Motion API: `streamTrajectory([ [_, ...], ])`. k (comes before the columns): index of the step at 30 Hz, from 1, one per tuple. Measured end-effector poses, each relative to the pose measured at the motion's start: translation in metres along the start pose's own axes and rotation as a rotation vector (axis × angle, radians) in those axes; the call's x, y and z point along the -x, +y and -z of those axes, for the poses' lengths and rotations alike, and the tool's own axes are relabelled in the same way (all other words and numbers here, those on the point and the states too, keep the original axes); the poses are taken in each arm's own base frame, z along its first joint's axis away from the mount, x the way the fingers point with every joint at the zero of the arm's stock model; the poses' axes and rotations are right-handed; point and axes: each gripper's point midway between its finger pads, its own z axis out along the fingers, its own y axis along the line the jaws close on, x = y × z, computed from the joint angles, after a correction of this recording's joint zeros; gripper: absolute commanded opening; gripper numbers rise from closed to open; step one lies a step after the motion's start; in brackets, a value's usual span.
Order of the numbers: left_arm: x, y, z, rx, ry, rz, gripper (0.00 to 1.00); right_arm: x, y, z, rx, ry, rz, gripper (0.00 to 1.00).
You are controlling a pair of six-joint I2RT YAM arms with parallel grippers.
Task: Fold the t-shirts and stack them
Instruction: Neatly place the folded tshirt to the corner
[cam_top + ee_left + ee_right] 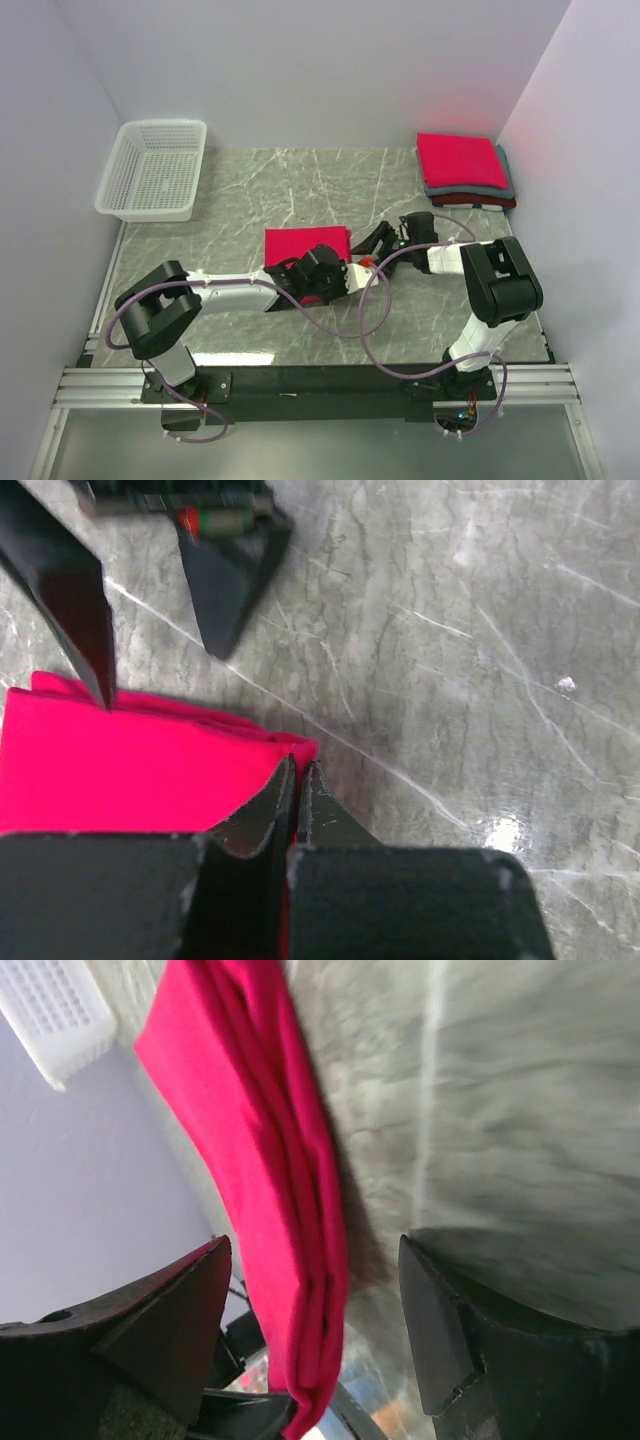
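Fingers (255, 820) of the left gripper (298, 770) are pinched together on a corner of the folded crimson t-shirt (298, 243) at mid-frame. The right gripper (315, 1260) is spread wide at its edge.

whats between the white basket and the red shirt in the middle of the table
Just bare marble table between the basket and the red shirt; the top view shows it.

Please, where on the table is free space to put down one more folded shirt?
Free: the back strip of the table between the white basket and the folded stack. Crowded: the middle, where the left gripper, jaws shut, and the right gripper, jaws open, meet at the red t-shirt.
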Motion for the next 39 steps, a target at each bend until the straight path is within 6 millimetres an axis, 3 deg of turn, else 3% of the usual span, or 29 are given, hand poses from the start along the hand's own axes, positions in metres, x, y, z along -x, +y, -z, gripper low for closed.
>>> streamTrajectory([
  [8, 0.017, 0.012, 0.004, 0.013, -0.039, 0.031, 0.01, -0.020, 0.018, -0.026, 0.031, 0.089, -0.015, 0.70],
  [12, 0.028, 0.015, 0.004, 0.014, -0.064, 0.034, 0.01, -0.019, 0.025, -0.037, 0.047, 0.105, -0.033, 0.66],
  [18, 0.030, 0.012, 0.004, -0.005, -0.072, 0.051, 0.01, -0.012, 0.025, -0.046, 0.037, 0.086, -0.072, 0.51],
  [29, 0.030, 0.009, 0.004, -0.018, -0.076, 0.070, 0.01, 0.007, 0.026, -0.058, -0.020, -0.021, -0.113, 0.41],
  [32, 0.031, 0.009, 0.004, -0.022, -0.077, 0.077, 0.01, 0.009, 0.026, -0.061, -0.043, -0.040, -0.109, 0.29],
  [35, 0.031, 0.011, 0.005, -0.019, -0.076, 0.081, 0.01, 0.012, 0.024, -0.066, -0.083, -0.057, -0.092, 0.01],
  [36, 0.031, 0.012, 0.005, -0.018, -0.074, 0.086, 0.04, 0.012, 0.023, -0.067, -0.093, -0.061, -0.082, 0.00],
  [39, 0.031, 0.021, 0.007, -0.012, -0.070, 0.111, 0.28, 0.016, 0.024, -0.067, -0.117, -0.072, -0.042, 0.00],
])
